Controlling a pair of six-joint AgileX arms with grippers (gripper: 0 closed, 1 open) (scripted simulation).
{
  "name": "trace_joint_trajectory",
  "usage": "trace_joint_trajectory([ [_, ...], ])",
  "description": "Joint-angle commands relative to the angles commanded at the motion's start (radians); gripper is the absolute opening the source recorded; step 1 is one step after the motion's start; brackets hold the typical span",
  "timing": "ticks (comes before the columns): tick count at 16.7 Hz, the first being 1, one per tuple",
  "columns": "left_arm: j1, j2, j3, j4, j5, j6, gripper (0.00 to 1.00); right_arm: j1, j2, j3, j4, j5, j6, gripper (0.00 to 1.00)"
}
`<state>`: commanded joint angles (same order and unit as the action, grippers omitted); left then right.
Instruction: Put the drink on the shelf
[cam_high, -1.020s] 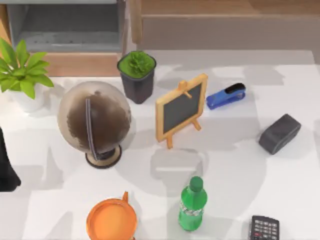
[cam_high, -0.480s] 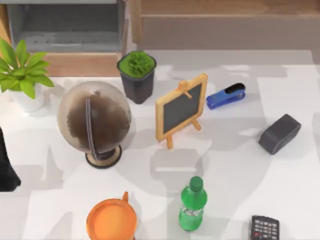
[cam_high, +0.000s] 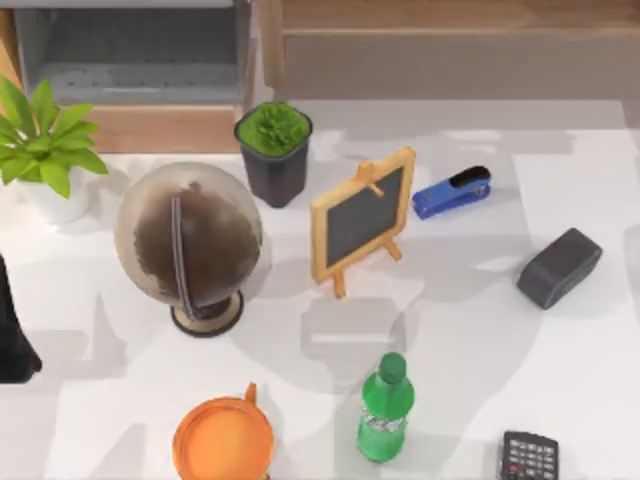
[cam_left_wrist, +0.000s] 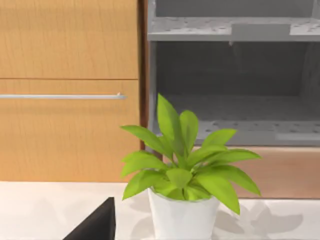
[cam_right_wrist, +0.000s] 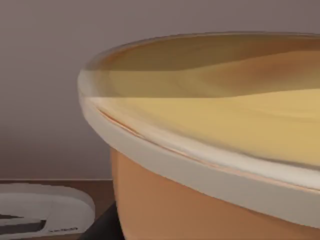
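The drink (cam_high: 386, 410), a small green bottle with a green cap and a pale label band, stands upright near the table's front edge, right of centre. The shelf (cam_high: 130, 60) runs along the back, with its grey compartment at the back left; the left wrist view faces that grey compartment (cam_left_wrist: 230, 85) past a leafy plant. My left arm (cam_high: 12, 335) is parked at the table's left edge, far from the bottle. A dark wedge of that arm's hardware (cam_left_wrist: 95, 226) pokes into the left wrist view.
An orange mug (cam_high: 222, 440) stands left of the bottle. Behind it are a globe (cam_high: 190, 240), a small chalkboard easel (cam_high: 362, 215), a dark potted plant (cam_high: 273, 150) and a white-potted plant (cam_high: 45, 150). A stapler (cam_high: 452, 192), a grey block (cam_high: 559, 266) and a calculator (cam_high: 530, 458) lie to the right.
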<state>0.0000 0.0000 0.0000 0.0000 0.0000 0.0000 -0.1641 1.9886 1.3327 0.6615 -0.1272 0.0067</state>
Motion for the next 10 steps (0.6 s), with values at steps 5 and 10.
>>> trace_joint_trajectory([
  [5,0.0,0.0,0.0,0.0,0.0,0.0,1.0,0.0,0.0,0.0,0.0,0.0,0.0,1.0],
  [10,0.0,0.0,0.0,0.0,0.0,0.0,1.0,0.0,0.0,0.0,0.0,0.0,0.0,1.0],
])
